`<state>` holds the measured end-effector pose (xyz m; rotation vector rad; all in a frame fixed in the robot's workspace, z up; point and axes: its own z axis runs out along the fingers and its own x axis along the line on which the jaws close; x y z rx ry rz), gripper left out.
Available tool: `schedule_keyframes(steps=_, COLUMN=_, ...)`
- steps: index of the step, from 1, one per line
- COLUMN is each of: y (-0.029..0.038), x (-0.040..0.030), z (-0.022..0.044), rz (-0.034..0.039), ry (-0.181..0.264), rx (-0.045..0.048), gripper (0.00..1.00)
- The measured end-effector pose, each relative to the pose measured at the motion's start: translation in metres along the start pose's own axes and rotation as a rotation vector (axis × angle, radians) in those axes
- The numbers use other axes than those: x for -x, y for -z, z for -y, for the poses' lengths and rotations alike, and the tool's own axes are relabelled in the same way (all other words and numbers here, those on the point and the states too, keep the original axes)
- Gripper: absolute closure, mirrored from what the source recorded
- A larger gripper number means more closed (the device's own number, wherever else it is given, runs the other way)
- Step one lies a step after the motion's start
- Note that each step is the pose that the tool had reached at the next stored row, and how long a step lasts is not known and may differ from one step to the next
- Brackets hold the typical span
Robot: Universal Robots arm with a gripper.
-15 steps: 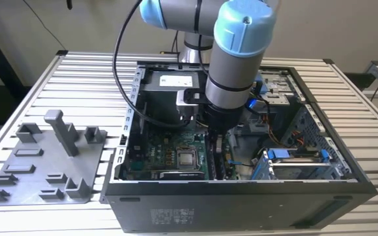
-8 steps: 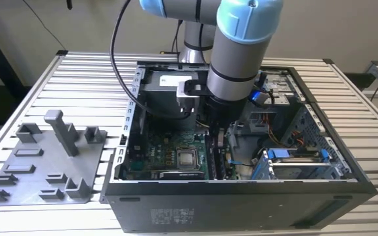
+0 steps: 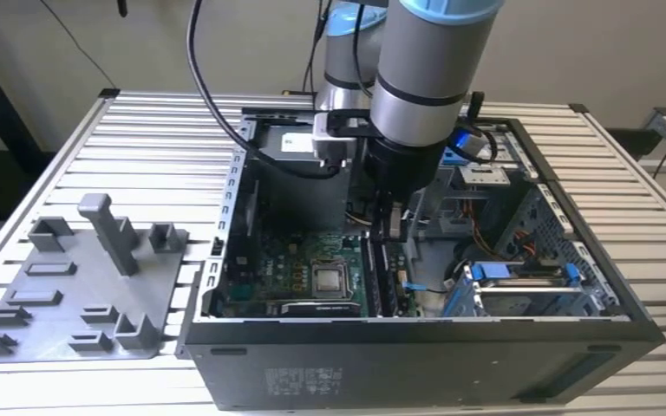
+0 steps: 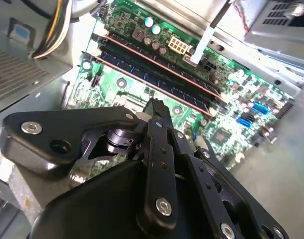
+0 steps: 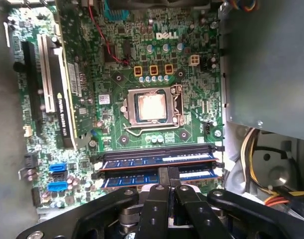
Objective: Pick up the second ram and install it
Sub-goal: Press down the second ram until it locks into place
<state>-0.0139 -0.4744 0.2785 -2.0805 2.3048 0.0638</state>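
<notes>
Second ram [image 5: 191,174] sits in the motherboard slot nearest the gripper, parallel to and just beside another blue stick [image 5: 156,158] already seated in the adjacent slot. In the second wrist view both sticks run side by side, second ram [image 4: 142,79] on the gripper side. Gripper [image 5: 167,175] has its fingers pressed together, tips hovering a little above the ram sticks, touching neither. Green motherboard [image 5: 156,59] carries a square silver chip [image 5: 152,107] in its socket, just beside the slots. In the exterior view the arm reaches down into the open PC case [image 3: 426,355], gripper [image 3: 394,227] above the slots. Grey tray [image 3: 79,295] with upright posts lies on the slatted table [image 3: 148,130], on the exterior view's left of the case.
</notes>
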Motion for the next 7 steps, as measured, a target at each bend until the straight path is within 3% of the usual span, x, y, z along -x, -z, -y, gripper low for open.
schedule_keyframes(steps=7, y=0.0005, x=0.0, z=-0.0001, rz=-0.0002, ry=0.0, rx=0.0005, gripper=0.89)
